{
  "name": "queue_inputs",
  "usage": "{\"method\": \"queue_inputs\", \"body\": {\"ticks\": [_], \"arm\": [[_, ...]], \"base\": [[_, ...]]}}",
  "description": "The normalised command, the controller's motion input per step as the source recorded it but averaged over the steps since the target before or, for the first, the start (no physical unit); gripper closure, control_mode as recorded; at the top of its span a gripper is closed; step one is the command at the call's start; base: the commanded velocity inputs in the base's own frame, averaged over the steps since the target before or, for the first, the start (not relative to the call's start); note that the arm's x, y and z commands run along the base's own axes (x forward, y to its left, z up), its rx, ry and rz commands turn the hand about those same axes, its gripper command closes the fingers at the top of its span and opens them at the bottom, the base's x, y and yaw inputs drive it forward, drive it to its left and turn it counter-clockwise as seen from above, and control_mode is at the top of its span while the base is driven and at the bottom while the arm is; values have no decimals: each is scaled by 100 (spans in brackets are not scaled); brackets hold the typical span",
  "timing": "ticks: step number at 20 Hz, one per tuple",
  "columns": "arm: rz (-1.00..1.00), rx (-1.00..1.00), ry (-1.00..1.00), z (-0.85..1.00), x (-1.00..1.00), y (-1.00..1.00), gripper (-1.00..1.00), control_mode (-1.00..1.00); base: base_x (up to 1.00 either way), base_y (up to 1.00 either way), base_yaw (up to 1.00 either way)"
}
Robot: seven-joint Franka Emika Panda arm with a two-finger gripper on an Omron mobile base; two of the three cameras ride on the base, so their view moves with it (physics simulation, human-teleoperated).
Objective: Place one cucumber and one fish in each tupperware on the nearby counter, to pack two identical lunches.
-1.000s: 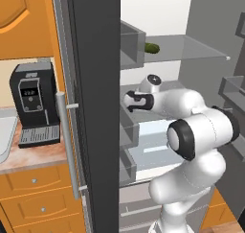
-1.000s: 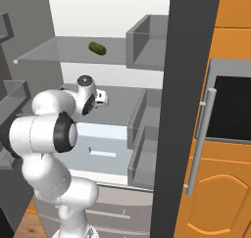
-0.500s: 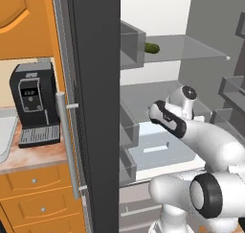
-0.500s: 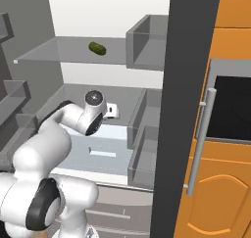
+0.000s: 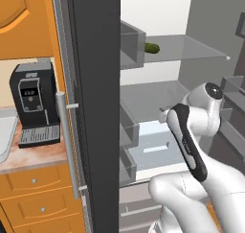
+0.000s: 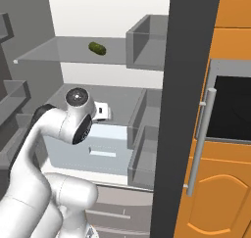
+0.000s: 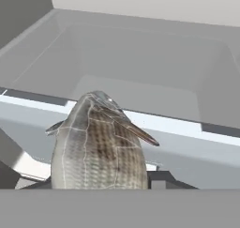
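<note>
— Reaching into the open fridge, is it? How does the arm sit?

— Folded. It rises from low down, bends at a dark elbow, and the wrist turns in toward the fridge's middle level, above the pale drawer [image 6: 98, 149]. In the right base view a small white part of the hand shows just past the round wrist joint, over the drawer's front edge.

— And the claw [image 7: 101, 187]?

— Narrowed on a fish [image 7: 98, 147]. In the hand view the fish fills the space between the fingertips, brown-grey and scaled, pointing away from the camera, over the front rim of a grey bin [image 7: 140, 63].

— Where is the cucumber?

— One cucumber [image 5: 151, 48] lies on the glass shelf [image 5: 191, 47] at the top, around its middle, well above the hand and apart from it. A grey box [image 6: 147, 48] is fixed to the inside of the fridge door, beside the same shelf.

— Anything in the way?

— The dark fridge door [image 5: 93, 107] stands edge-on between the fridge interior and the table [image 5: 28, 153]. On that table a black coffee machine [image 5: 32, 105] sits near the front edge, with a sink corner [image 5: 5, 136] beside it. Orange cabinets [image 6: 220, 183] and a dark oven window [image 6: 233, 109] flank the other side.
</note>
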Motion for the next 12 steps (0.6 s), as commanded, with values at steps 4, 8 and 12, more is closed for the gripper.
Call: {"method": "queue_inputs", "body": {"ticks": [4,8,12], "arm": [[2,-3,3,79,-100,0,100,-100],[1,-8,1,74,-92,0,100,-100],[0,-11,0,58,-90,-1,100,-100]], "base": [[0,0,0],[0,0,0],[0,0,0]]}}
